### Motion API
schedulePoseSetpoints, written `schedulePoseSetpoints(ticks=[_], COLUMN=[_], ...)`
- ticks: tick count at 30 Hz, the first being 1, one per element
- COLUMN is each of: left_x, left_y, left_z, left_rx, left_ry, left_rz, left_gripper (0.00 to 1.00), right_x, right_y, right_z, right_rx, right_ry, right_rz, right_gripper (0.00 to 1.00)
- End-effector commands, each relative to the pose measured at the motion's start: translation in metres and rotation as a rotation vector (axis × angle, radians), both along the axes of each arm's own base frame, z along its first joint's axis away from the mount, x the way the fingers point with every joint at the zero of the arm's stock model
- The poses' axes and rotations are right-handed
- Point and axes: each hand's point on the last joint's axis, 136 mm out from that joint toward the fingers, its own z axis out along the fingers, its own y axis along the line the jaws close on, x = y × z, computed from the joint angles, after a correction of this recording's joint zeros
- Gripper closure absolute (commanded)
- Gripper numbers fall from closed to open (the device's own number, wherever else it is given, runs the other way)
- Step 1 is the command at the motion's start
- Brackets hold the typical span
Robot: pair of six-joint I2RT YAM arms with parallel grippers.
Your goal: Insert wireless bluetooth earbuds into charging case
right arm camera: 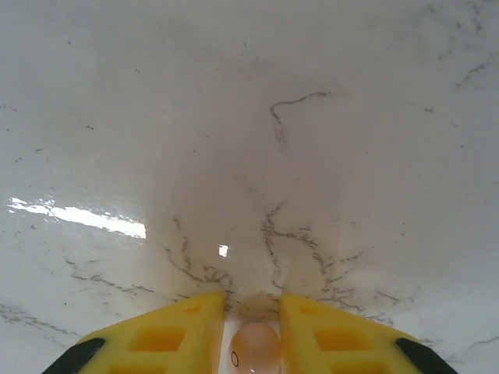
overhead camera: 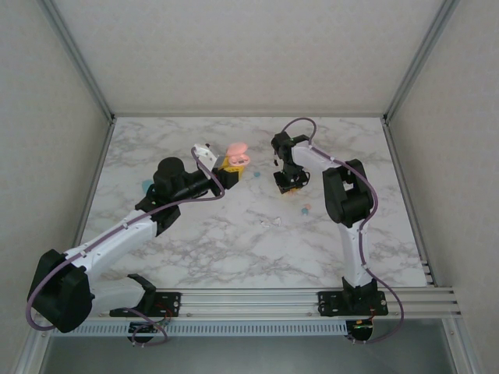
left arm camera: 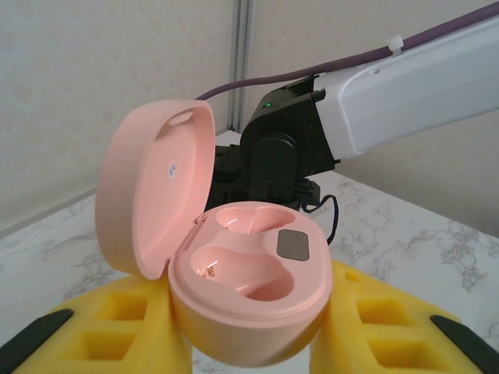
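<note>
From above, the left gripper [overhead camera: 231,163] is clamped on an open, pebble-shaped pink plastic charging case [overhead camera: 237,149], lifted over the white marble table [overhead camera: 234,257]. The right gripper [overhead camera: 290,185] hangs near it, low over the slab. I count one case in the grip and two bead-sized loose buds [overhead camera: 306,209], teal and pinkish, lying by the right arm. There is also a pale speck [overhead camera: 270,222] too small to name and one teal blob [overhead camera: 146,185] far to the left.

The left wrist camera shows the case pinched by its lower shell between two yellow ribbed fingers [left arm camera: 374,327]. Its lid is up and its two moulded wells are both empty. The glossy hard shell looks slippery, so a low hold on the body seems right.

The right wrist camera has its yellow fingers [right arm camera: 175,339] partly open around one translucent pink earbud [right arm camera: 256,348], just above the marble. It is probably light, rigid and smooth, apt to squirt free, and is best pinched across its widest part.
</note>
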Motion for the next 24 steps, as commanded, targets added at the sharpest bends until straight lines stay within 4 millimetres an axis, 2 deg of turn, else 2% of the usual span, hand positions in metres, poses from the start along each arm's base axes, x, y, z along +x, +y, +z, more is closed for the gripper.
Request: schedulePoseSetpoints(ticks=[1,11,24], left_x=[-0.002,-0.002,-0.003], left_y=[0.0,0.0,0.001], left_z=[0.015,0.013,0.012], left_rx=[-0.018,-0.013,-0.006], left_ry=[-0.033,-0.029,-0.029], left_rz=[-0.001,0.001,0.007], left_gripper=[0.85,0.85,0.85], right_x=[-0.023,-0.014,-0.011], right_y=[-0.008,-0.003,-0.002], right_z=[-0.007,0.014,0.002], right_rx=[-0.045,-0.006,0.002], right_ry=[0.076,0.017,0.035], right_rz=[-0.019,-0.037,-0.052], right_gripper=[0.73,0.71,0.77])
